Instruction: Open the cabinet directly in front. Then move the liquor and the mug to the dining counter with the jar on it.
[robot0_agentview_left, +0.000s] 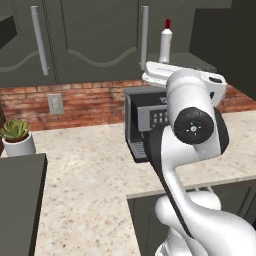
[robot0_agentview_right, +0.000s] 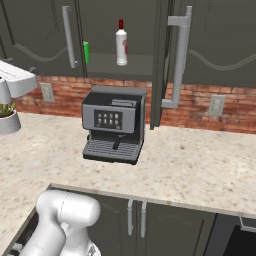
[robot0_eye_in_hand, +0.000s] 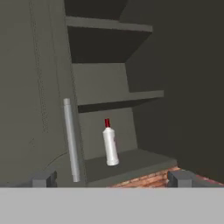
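Observation:
The cabinet (robot0_agentview_right: 45, 35) has its right door (robot0_agentview_right: 162, 60) swung out edge-on and its left door shut. On its lowest shelf stands the liquor (robot0_agentview_right: 121, 45), a white bottle with a red cap, also seen as the liquor (robot0_agentview_left: 165, 40) and the liquor (robot0_eye_in_hand: 109, 144). Left of it the green mug (robot0_agentview_right: 86, 52) shows as a thin strip beside the left door's handle (robot0_agentview_right: 68, 37). My gripper (robot0_eye_in_hand: 112, 178) is open and empty, raised in front of the cabinet's opening and short of the bottle. The dining counter and the jar are out of view.
A dark coffee machine (robot0_agentview_right: 114, 125) stands on the beige worktop (robot0_agentview_right: 190, 165) below the cabinet, against the red brick wall (robot0_agentview_right: 135, 87). A potted plant (robot0_agentview_left: 17, 137) sits at the left. The open door's bar handle (robot0_agentview_right: 180, 60) juts out. Upper shelves (robot0_eye_in_hand: 109, 24) are bare.

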